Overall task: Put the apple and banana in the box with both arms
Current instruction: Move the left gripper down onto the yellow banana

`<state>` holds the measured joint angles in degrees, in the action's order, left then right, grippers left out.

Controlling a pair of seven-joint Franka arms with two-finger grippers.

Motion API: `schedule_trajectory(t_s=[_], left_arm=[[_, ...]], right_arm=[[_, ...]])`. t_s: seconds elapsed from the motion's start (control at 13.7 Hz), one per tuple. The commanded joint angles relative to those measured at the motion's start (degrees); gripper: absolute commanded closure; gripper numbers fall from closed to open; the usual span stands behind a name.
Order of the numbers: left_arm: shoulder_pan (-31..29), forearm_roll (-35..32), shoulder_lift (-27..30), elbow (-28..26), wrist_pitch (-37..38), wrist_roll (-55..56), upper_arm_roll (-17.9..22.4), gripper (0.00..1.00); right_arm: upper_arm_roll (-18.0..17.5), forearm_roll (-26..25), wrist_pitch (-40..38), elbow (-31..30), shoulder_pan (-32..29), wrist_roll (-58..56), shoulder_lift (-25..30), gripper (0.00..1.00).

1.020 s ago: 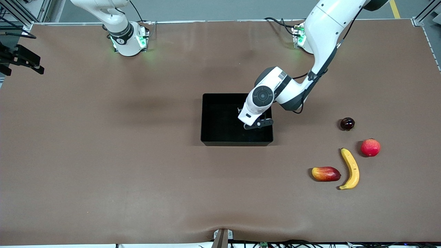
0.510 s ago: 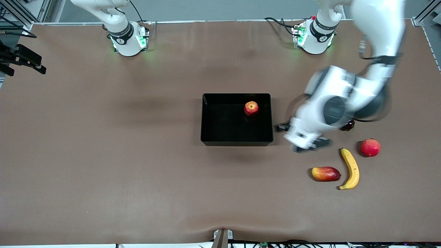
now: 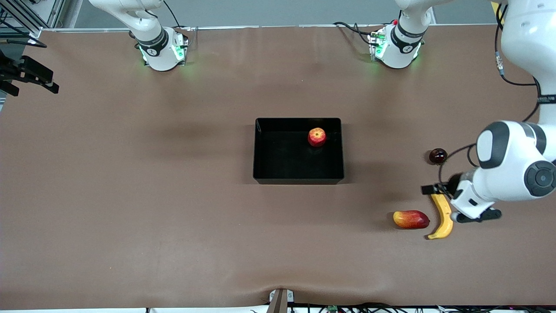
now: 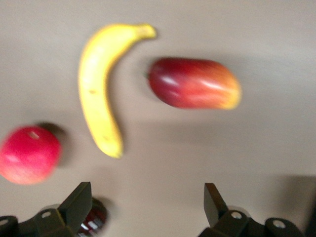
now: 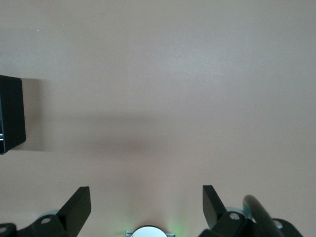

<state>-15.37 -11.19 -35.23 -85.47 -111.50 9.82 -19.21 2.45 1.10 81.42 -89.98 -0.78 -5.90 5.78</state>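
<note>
Apple [image 3: 316, 137] sits in the box [image 3: 260, 150]. Left pincer [image 3: 460, 202], jaws apart, hangs over the banana [image 3: 444, 216] on the worktop [image 3: 173, 217], likely lining up a grab. Right pincer [image 5: 145, 210] waits, jaws apart.

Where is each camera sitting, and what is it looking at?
Front view: high across the table, facing both arm bases; it sees the box holding the apple, and the open left gripper over the banana.
Left wrist view: on the left arm's wrist, looking down past its own fingers at the banana, mango-like fruit and pink-red fruit.
Right wrist view: on the waiting right arm, looking down past its open right gripper at bare table and a box corner.
Shared: front and left wrist views both show the banana.
</note>
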Motion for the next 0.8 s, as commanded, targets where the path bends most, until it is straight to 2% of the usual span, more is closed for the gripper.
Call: schedule_trajectory(t_s=[0.0,0.22,0.51,0.73], left_arm=[[0.9,-3.7,-6.7,6.3,-3.8,-2.6,1.8,0.0],[1.0,-3.6,-12.3,10.1,-10.6,-7.3,5.0,0.0],[1.7,-3.7,-15.5,10.2,-16.9,-8.9,6.5,0.0],[1.7,-3.8,-17.1,10.2,-18.1,-10.3,7.3,0.0]], right_arm=[[-0.4,1.0,-0.1,-0.5,-0.8,0.5,0.5,0.0],[-0.4,1.0,-0.1,-0.5,-0.8,0.5,0.5,0.0],[-0.4,1.0,-0.1,-0.5,-0.8,0.5,0.5,0.0],[-0.4,1.0,-0.2,-0.5,-1.0,0.5,0.4,0.0]])
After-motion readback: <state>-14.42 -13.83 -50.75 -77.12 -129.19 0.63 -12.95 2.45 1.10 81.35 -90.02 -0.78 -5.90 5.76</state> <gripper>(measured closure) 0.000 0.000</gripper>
